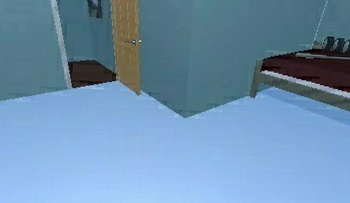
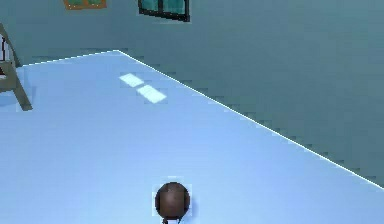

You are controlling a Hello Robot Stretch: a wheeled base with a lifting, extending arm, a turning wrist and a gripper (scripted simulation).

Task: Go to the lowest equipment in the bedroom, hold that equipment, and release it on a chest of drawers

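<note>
One wooden door point(image 1: 126, 37) stands open at eleven o'clock in the forward view, with a dark floor behind it. At two o'clock there is a bed point(image 1: 314, 79) with a dark red cover, and some dark things point(image 1: 344, 44) stand on its far end. In the arm side view, a grey furniture leg point(image 2: 14, 80) is at nine o'clock, two pale patches point(image 2: 140, 87) lie on the floor at eleven o'clock, and a window point(image 2: 163, 8) is at twelve. The task's thing, I judge, is the dark round ball point(image 2: 172, 200) held in the gripper at six o'clock, very near the robot's side. It is probably the lowest equipment, because it is already in the gripper. To do this step well, the base should probably carry the ball to the chest of drawers. The arm should keep the ball held and raised until it is over the chest of drawers.
</note>
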